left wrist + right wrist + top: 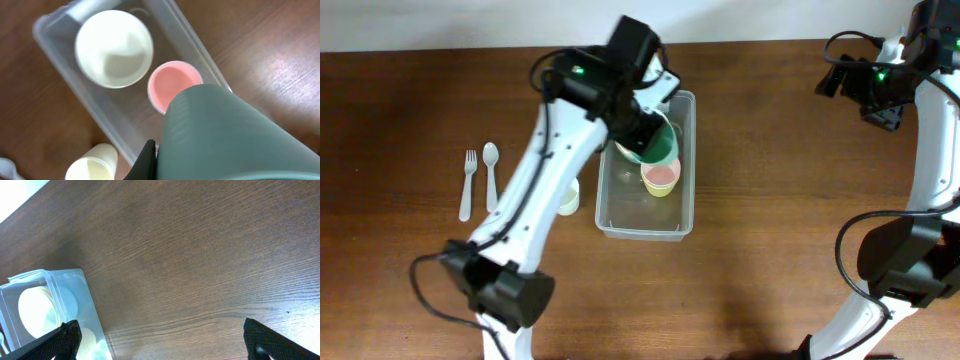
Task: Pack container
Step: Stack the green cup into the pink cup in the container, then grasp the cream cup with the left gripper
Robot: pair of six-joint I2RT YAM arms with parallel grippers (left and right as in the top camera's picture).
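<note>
The wooden table point(770, 200) carries the clear container point(645, 233) near its centre, its long axis running 12 to 6 o'clock. The left gripper point(645, 132) is clenched on a green cup point(662, 148) over the container's 12 o'clock end, and the right gripper point(161, 330) hangs with fingers spread wide toward 2 o'clock. A white bowl point(114, 47) and a pink cup point(172, 82) sit inside the container, and a spoon point(490, 170) and fork point(468, 185) lie at its 9 o'clock.

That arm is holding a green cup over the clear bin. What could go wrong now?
1. The green cup hangs tilted above the pink cup; released here, it may land on the cup and sit crooked.
2. Its edge is near the wall of the container and might catch the rim.
</note>
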